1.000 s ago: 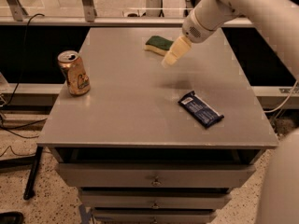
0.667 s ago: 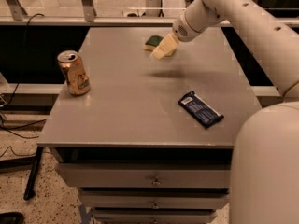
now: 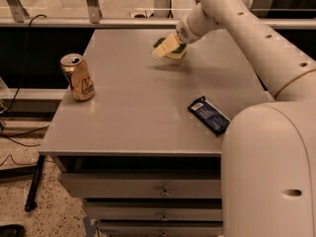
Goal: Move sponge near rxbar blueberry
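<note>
Hand [image 3: 165,47] at the sponge [image 3: 177,54], far end of the bench [image 3: 138,107].
The hand does not grip it yet. The bar [image 3: 209,115] lies well apart, near right; the carry is not yet done.

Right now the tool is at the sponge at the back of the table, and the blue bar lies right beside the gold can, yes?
No. The camera view shows the blue bar on the right, far from the gold can at the left. The tool is indeed at the sponge.
</note>
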{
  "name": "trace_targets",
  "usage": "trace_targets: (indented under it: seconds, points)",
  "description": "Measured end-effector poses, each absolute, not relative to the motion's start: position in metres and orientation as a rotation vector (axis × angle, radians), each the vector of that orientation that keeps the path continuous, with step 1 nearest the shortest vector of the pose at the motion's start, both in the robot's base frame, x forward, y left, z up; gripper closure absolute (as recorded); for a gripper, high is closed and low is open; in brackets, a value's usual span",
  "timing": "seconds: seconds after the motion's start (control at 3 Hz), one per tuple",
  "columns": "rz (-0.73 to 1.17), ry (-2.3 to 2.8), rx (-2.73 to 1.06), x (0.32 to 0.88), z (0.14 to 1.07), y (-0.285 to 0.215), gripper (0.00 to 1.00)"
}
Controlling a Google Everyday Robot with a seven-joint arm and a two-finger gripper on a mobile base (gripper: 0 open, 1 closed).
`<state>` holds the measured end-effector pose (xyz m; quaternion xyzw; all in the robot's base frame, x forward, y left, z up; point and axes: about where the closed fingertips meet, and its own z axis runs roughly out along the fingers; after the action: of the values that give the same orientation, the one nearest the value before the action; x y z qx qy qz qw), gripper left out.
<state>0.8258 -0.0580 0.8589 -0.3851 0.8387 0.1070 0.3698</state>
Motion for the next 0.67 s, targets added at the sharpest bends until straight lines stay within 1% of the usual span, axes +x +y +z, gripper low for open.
trace_targets:
  seconds: [0.33,0.67]
  points:
    - [0.247,2.189,-0.947,0.8366,0.8504,-0.0614,0.15]
    - [0.226,2.225,-0.932,0.8399,0.8471,-0.0677,0.38]
